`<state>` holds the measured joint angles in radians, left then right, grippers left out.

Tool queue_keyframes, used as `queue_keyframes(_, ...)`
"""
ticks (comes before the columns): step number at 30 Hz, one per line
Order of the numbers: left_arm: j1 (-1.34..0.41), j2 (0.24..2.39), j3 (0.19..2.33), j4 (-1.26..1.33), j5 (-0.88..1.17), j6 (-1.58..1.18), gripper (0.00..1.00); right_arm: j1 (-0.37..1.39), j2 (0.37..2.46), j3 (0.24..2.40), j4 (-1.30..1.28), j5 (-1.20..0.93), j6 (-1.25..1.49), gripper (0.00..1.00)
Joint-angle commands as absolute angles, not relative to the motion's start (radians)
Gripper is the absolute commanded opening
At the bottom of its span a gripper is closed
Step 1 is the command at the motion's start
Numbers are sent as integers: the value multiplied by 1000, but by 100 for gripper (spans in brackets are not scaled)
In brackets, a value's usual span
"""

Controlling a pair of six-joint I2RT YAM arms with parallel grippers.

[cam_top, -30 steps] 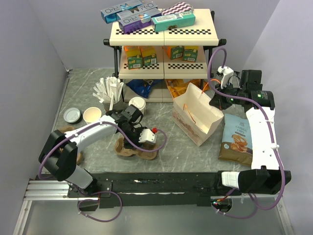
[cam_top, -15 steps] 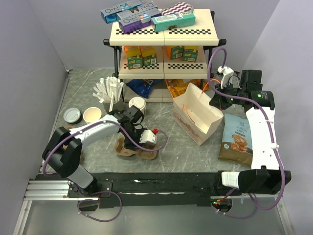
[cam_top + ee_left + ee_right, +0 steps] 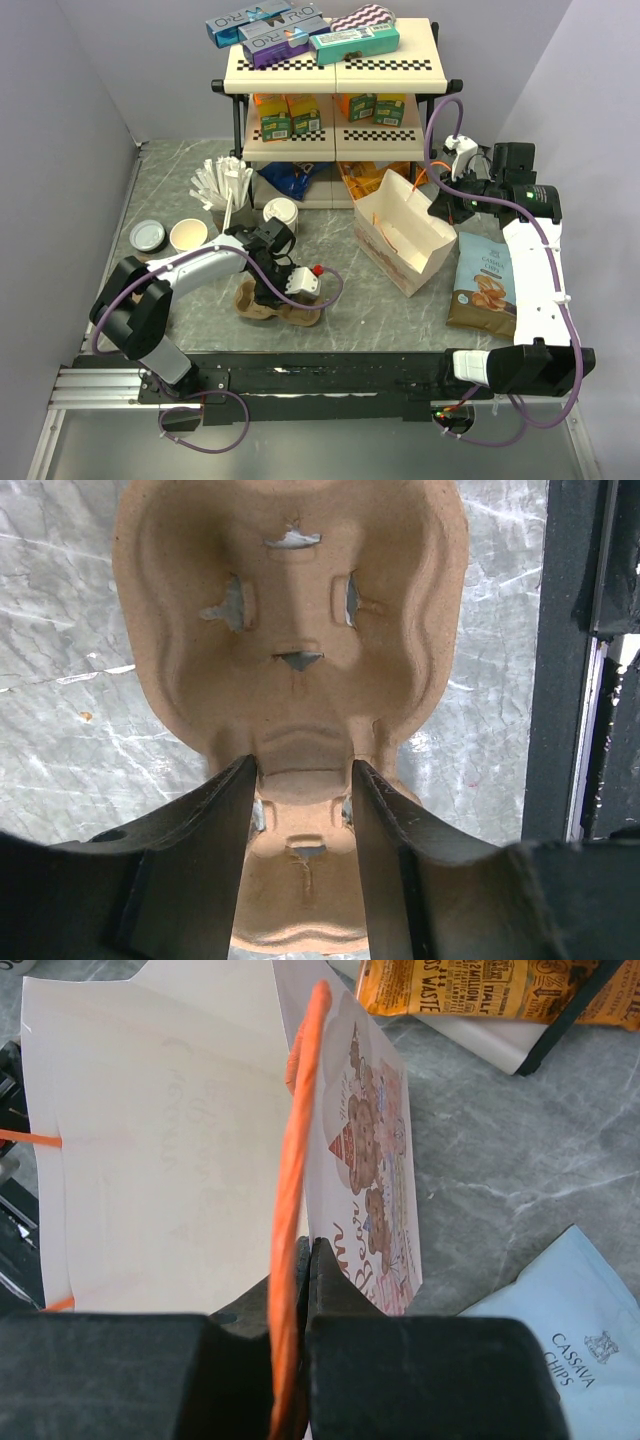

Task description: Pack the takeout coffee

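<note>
The takeout coffee cup (image 3: pixel 188 235), white with a cream-tan inside, stands open at the left, apart from both grippers. A brown moulded cup carrier (image 3: pixel 277 303) lies near the front; it fills the left wrist view (image 3: pixel 300 630). My left gripper (image 3: pixel 270 287) hangs low over it, jaws open, fingers either side of the carrier's middle ridge (image 3: pixel 303 770). My right gripper (image 3: pixel 441 207) is shut on the orange handle of the open white paper bag (image 3: pixel 405 243); the grip shows in the right wrist view (image 3: pixel 311 1252).
A lidded white cup (image 3: pixel 281 213) stands behind the left gripper. A flat grey lid (image 3: pixel 147 235) and a dark cup of white sticks (image 3: pixel 225 190) are at the left. A shelf rack (image 3: pixel 335 110) of boxes stands behind. A blue chips bag (image 3: pixel 486 282) lies right.
My left gripper has barely moved over the cup carrier. The right arm and the bag have not moved.
</note>
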<state>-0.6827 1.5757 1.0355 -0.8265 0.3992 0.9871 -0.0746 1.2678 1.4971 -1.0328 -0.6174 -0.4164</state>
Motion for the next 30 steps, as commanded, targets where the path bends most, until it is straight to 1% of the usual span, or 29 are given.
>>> queue_keyframes(1,-690,1588,1032,-824,422,1023,48,-67,1276,1532,-1008,-624,-410,0)
queue_keyframes(24,-704,1598,994,-776,399,1014,48,-67,1279,1526,-1003,-621,-403,0)
queue_keyframes(27,-706,1598,997,-779,399,1011,43,-67,1281,1529,-1005,-621,-403,0)
queue_keyframes(28,-706,1600,999,-782,399,1011,38,-67,1282,1531,-1005,-621,-403,0)
queue_keyframes(30,-706,1601,1005,-796,396,1009,34,-69,1284,1535,-1008,-618,-405,0)
